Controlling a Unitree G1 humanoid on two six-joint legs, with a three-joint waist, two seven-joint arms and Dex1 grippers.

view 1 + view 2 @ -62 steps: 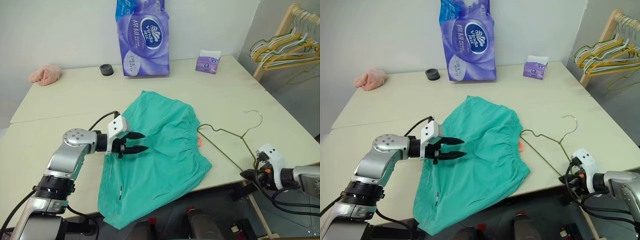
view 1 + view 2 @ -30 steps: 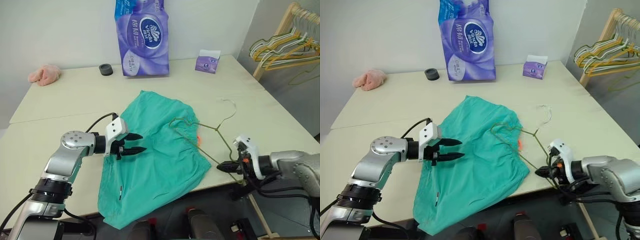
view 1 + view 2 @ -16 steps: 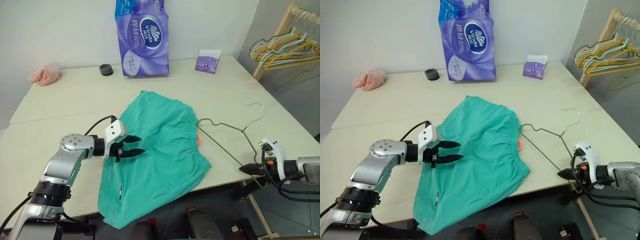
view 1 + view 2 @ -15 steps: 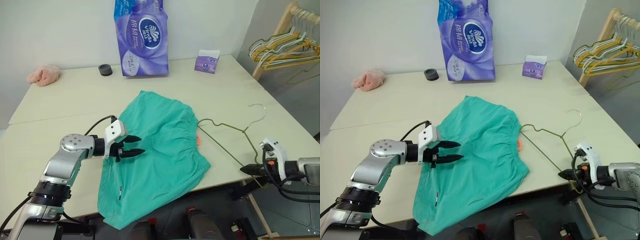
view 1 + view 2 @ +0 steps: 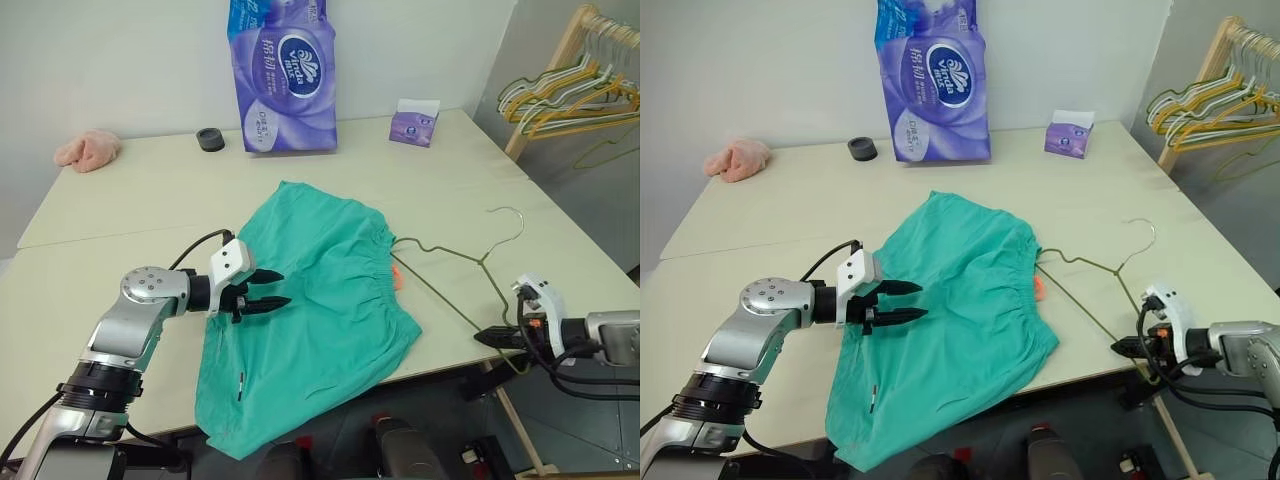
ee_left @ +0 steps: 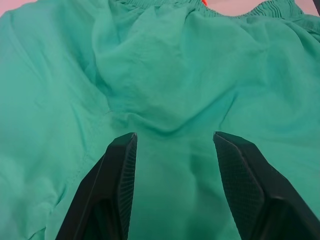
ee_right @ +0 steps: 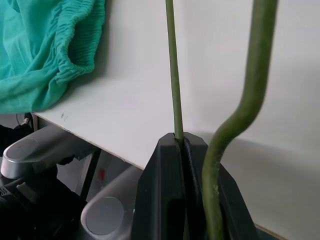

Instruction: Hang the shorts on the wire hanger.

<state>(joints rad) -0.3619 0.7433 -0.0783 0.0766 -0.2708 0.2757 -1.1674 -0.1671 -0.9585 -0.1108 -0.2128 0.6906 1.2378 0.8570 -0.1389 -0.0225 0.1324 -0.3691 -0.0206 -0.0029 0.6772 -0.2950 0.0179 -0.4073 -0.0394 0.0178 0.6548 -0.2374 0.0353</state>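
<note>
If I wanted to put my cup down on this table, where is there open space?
Bare tabletop lies between the pink cloth and the shorts, and on the far right between the small tissue box and the wire hanger. It is crowded at the near edge, where the shorts, the hanger and both end effectors, left and right, sit.

Teal shorts beside wire hanger

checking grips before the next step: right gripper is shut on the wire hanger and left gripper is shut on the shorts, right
Not quite. The left gripper is open, its fingers spread above the shorts, as the left wrist view shows. The right gripper is indeed shut on the wire hanger.
</note>
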